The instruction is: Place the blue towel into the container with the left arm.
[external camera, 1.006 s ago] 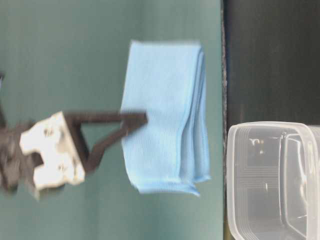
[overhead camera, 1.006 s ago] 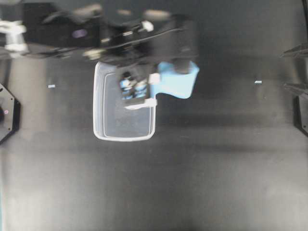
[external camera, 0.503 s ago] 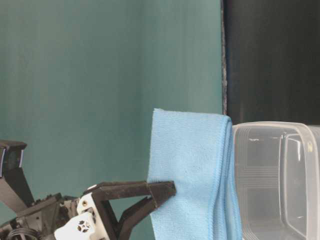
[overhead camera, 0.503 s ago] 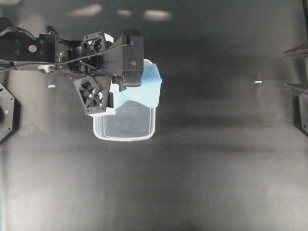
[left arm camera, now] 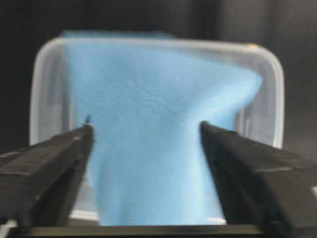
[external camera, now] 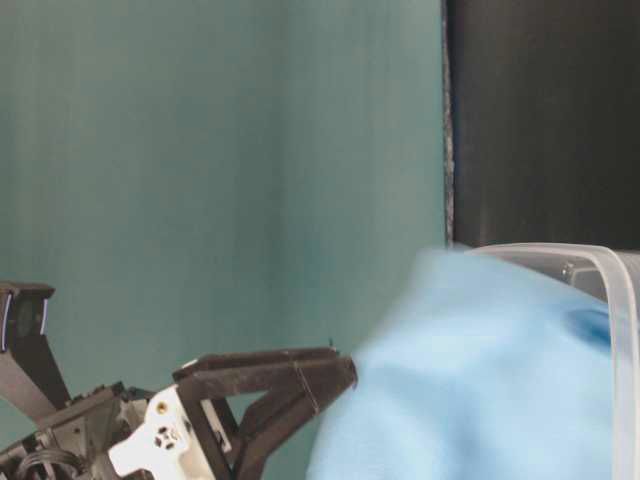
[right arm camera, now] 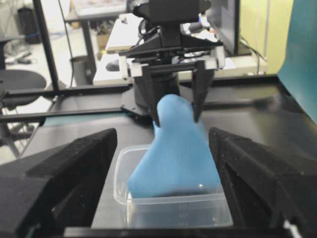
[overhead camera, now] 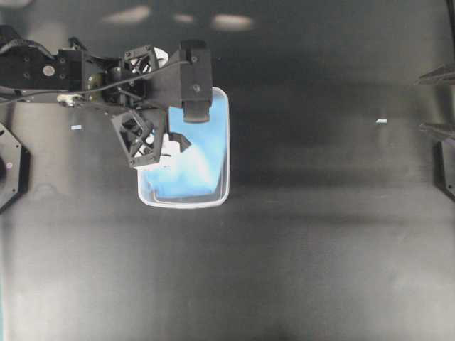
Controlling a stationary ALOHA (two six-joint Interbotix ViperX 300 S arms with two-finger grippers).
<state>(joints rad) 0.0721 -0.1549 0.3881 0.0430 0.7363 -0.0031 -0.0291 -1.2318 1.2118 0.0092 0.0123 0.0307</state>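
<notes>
The blue towel (overhead camera: 202,153) is falling over the container (overhead camera: 142,193), its top still between my left gripper's fingers; it looks blurred. It also shows in the left wrist view (left arm camera: 148,124), in the right wrist view (right arm camera: 173,153) and in the table-level view (external camera: 480,380). My left gripper (overhead camera: 183,128) hangs over the tub with its jaws wide apart and nothing pinched; the towel shows between its fingers (left arm camera: 59,163). It also shows in the right wrist view (right arm camera: 176,116). My right gripper (overhead camera: 435,101) is open and empty at the far right, facing the tub (right arm camera: 173,213).
A black mount (overhead camera: 11,167) sits at the table's left edge. A small white scrap (overhead camera: 381,121) and another (overhead camera: 76,127) lie on the dark tabletop. A teal backdrop (external camera: 220,180) stands behind.
My left gripper carried the towel leftward over the tub, then opened. The towel is falling from the jaws toward the container.
</notes>
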